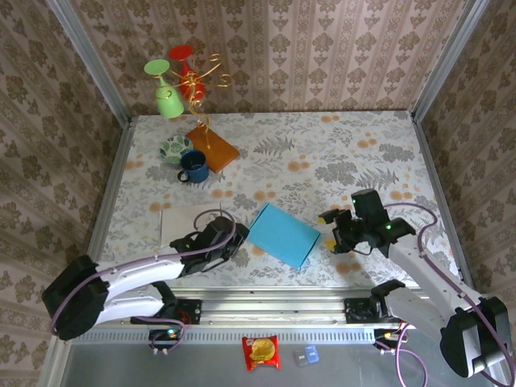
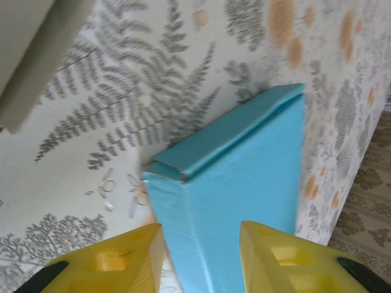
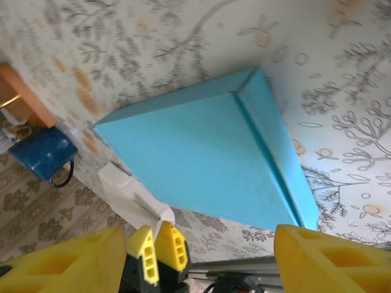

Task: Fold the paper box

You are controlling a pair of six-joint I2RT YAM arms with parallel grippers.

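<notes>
The paper box [image 1: 282,234] is a flat light-blue carton lying on the floral table, closed, with a folded side along one edge. My left gripper [image 1: 235,242] sits at its left corner. In the left wrist view the box [image 2: 244,183] runs between the yellow fingers [image 2: 131,259], which stand apart without clamping it, so the left gripper [image 2: 198,235] is open. My right gripper [image 1: 330,230] hovers at the box's right corner. Its fingers [image 3: 333,259] are spread wide and the box [image 3: 201,152] lies ahead of them, untouched.
A white flat box [image 1: 187,222] lies left of the blue one, under the left arm. At the back left are a blue mug [image 1: 193,167], a patterned bowl [image 1: 173,147], an orange board [image 1: 213,147] and a wire stand holding a green cup [image 1: 167,101]. A snack packet [image 1: 260,352] lies below the table edge.
</notes>
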